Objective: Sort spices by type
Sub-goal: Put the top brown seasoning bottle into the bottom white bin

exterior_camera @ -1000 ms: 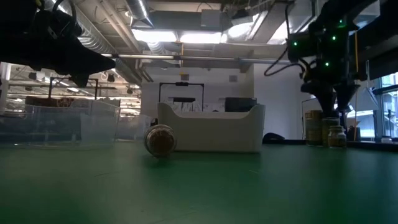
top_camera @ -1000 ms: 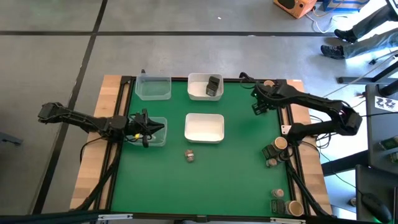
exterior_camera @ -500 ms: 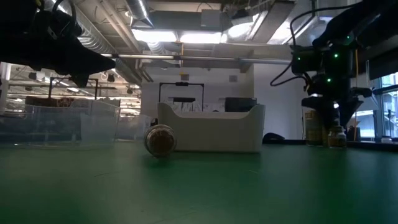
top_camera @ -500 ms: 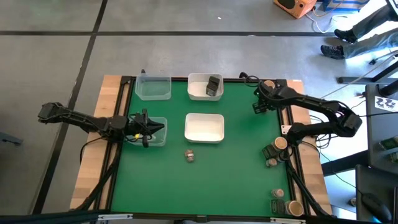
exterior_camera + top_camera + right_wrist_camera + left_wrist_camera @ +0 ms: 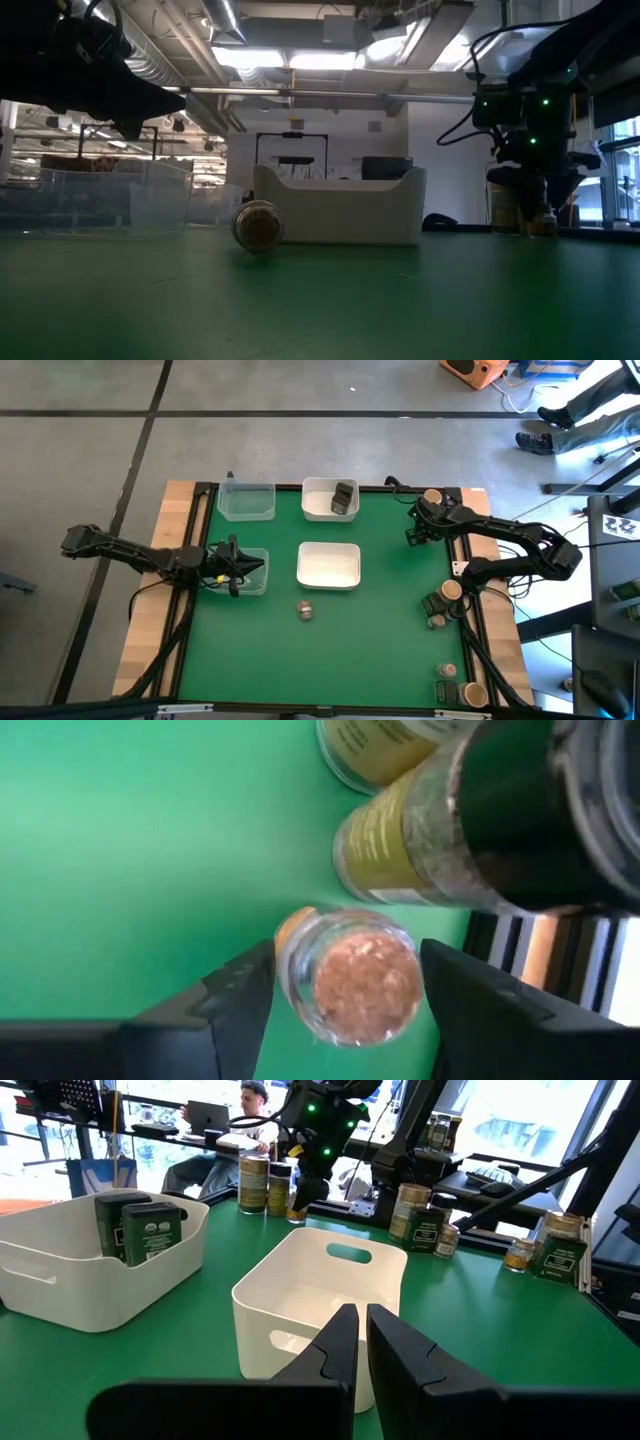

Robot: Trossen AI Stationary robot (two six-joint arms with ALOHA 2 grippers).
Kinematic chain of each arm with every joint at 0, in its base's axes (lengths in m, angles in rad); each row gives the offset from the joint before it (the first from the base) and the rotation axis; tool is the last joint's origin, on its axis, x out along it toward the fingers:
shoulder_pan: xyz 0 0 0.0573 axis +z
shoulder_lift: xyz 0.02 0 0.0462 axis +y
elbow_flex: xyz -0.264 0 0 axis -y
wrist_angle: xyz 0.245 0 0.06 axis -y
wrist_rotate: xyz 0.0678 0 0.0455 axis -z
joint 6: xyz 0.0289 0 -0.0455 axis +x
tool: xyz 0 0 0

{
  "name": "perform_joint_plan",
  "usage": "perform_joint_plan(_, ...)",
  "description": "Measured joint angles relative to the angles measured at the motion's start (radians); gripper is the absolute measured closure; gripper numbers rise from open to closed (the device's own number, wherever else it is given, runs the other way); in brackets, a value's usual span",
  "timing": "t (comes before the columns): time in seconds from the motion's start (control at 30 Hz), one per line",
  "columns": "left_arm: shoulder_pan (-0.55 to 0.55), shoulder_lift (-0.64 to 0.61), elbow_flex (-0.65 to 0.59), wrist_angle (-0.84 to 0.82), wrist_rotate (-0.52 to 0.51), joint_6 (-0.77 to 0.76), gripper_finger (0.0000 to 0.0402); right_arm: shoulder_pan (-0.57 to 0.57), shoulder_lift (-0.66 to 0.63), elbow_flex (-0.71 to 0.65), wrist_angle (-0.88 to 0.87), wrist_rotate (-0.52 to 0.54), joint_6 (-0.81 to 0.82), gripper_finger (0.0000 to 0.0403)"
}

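My right gripper (image 5: 420, 526) is open at the table's far right, pointing down over a small round jar of brownish spice (image 5: 364, 984) that stands upright on the green mat. Its fingers (image 5: 236, 992) stand close on either side of the jar. Taller jars (image 5: 400, 850) stand right beside it. My left gripper (image 5: 362, 1342) is shut and empty above a clear tub (image 5: 252, 572) at the table's left. Another small jar (image 5: 305, 610) lies on its side on the mat, in front of the middle white tray (image 5: 328, 565). Dark grey tins (image 5: 344, 498) stand in the far white tray (image 5: 318, 500). My right gripper comes at the small jar from above, pointing down, with one finger on each side of its round wall (image 5: 300, 970). The jar stands upright on the mat. I cannot tell whether the fingers touch it.
A second clear tub (image 5: 247, 502) stands at the far left. More spice jars stand on the right rail (image 5: 440, 605) and at the near right corner (image 5: 455, 685). One person sits beyond the table in the left wrist view (image 5: 250, 1120).
My right gripper has gone a little toward the table's right edge and down over the group of jars at the far right. It now stands around the small jar.
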Motion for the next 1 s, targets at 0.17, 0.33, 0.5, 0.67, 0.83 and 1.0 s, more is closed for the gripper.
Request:
perform_joint_plan(0.17,0.000,0.000,0.000,0.000,0.000,-0.003,0.0386,0.000,-0.001,0.001,0.010,0.001,-0.007,0.0205)
perform_joint_plan(0.33,0.000,0.000,0.000,0.000,0.000,-0.004,0.0386,0.002,-0.003,0.003,0.017,0.003,-0.033,0.0220)
perform_joint_plan(0.5,0.000,0.000,0.000,0.000,0.000,-0.004,0.0386,0.002,-0.002,0.004,0.026,-0.017,-0.058,0.0210)
perform_joint_plan(0.67,0.000,0.000,0.000,0.000,0.000,-0.005,0.0386,0.003,0.002,0.042,0.018,-0.075,-0.086,0.0222)
perform_joint_plan(0.83,0.000,0.000,0.000,0.000,0.000,-0.005,0.0386,0.026,0.002,0.103,0.025,-0.151,-0.111,0.0221)
perform_joint_plan(1.0,0.000,0.000,0.000,0.000,0.000,-0.005,0.0386,0.097,0.002,0.171,0.044,-0.248,-0.128,0.0217)
